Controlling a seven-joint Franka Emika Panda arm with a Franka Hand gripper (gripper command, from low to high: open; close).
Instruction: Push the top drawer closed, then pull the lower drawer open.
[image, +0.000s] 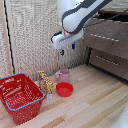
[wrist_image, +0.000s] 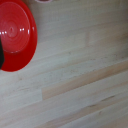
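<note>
Top drawer (image: 102, 41): toward 2 o'clock in the exterior view, wide and dark brown, with a slim silver bar handle (image: 104, 37) across its front. Seems to stand proud of the dresser, with a dark gap showing above it, so most likely not yet pushed home. Directly under it, at 6 o'clock from it: the lower drawer (image: 108, 63), same wood, same kind of bar, front apparently flush and shut.

Out at 9 o'clock from the top drawer, near but clear of it: the gripper (image: 68, 49), hanging under the white arm and pointing down at the floor. Two dark fingertips (image: 63, 52) set apart, nothing between them, nothing held. Touching neither drawer.

Below the gripper, on the pale wooden floor (image: 95, 105): a pink mug (image: 63, 75), and at 6 o'clock from that a red bowl (image: 64, 89), seen also in the wrist view as a red disc (wrist_image: 15, 35). At 9 o'clock from the bowl a giraffe toy (image: 45, 81), then a red basket (image: 20, 97) toward 8 o'clock of the picture.

Judged step: closing the top drawer, contact not yet made. To do it well:
- Travel toward 3 o'clock, well above the mug and bowl.
- Meet the flat front near the middle of the bar, not at a corner, to avoid skewing the drawer on its runners.
- Press straight in, slowly, until flush; stop on resistance.
- Back off before dropping to the lower bar.
</note>
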